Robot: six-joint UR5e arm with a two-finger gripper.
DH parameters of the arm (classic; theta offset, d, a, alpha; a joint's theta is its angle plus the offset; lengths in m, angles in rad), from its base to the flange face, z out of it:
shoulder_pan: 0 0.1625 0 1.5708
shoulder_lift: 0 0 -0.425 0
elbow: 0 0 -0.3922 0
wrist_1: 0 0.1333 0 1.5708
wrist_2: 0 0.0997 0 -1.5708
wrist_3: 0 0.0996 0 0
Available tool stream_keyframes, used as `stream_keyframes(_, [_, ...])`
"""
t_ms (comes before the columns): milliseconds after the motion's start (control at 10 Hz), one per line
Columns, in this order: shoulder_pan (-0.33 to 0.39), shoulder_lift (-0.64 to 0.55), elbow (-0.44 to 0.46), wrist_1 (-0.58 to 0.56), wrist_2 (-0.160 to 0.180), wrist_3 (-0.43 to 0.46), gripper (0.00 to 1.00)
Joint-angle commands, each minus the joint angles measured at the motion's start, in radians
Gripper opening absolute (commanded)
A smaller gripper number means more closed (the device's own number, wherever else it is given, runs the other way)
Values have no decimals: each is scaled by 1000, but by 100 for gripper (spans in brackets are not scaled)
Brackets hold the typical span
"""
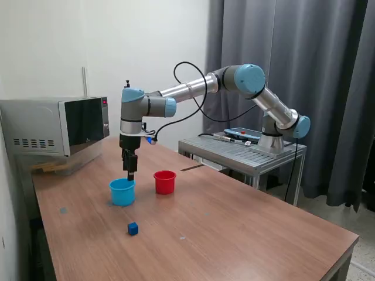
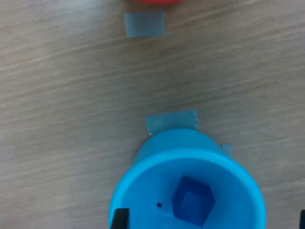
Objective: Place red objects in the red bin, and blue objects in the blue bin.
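Note:
The blue bin (image 1: pixel 122 191) is a cyan cup on the wooden table, with the red bin (image 1: pixel 164 182) just to its right in the exterior view. My gripper (image 1: pixel 131 174) hangs straight above the blue bin's rim. In the wrist view the blue bin (image 2: pixel 143 191) holds one dark blue cube (image 2: pixel 191 200) on its floor. My gripper (image 2: pixel 209 222) is open, its fingertips spread wide with nothing between them. Another blue cube (image 1: pixel 133 228) lies on the table in front of the blue bin. Only the edge of the red bin (image 2: pixel 152 1) shows in the wrist view. No red objects are in view.
A microwave (image 1: pixel 58 126) stands at the back on the exterior view's left. The arm's base sits on a metal stand (image 1: pixel 240 153) behind the table. Two grey tape patches (image 2: pixel 145 24) (image 2: pixel 171 121) are stuck to the table (image 1: pixel 234 228) by the cups.

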Motion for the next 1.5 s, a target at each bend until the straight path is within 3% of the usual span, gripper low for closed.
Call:
stream_keyframes(0, [1, -7, 2, -1, -4, 5, 100])
stream_keyframes(600, [11, -38, -10, 22, -12, -1, 100])
stream_keyframes(700, [17, -36, -28, 51, -45, -1, 100])
stream_keyframes(1000, [25, -38, -70, 158, -47, 44, 100])
stream_keyframes(1400, [62, -40, -133, 212, -43, 61, 100])
